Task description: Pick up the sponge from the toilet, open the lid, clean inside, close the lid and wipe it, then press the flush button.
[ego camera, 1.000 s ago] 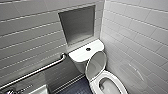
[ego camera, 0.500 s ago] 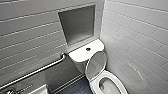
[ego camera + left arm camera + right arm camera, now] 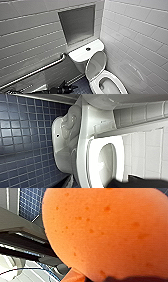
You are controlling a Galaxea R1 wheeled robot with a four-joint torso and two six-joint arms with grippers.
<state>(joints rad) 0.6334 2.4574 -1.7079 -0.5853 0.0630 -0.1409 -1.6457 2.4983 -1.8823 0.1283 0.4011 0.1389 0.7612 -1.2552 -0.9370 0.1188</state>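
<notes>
Lid (image 3: pixel 96 64) of the toilet (image 3: pixel 93 85) stands raised, leaning on the tank. The flush button (image 3: pixel 88 49) sits mid-way on the tank cover (image 3: pixel 78 54). The sponge (image 3: pixel 107 230) is off the toilet, close before the right wrist camera above blue floor tile (image 3: pixel 30 203); we judge the right claw (image 3: pixel 130 279) clamped on it. Left claw (image 3: pixel 136 182): open and empty. Step in hand, by our reading: reaching the left claw toward the lid. Next move calls for bringing the left claw up behind the raised lid, clear of the lid's edge.
</notes>
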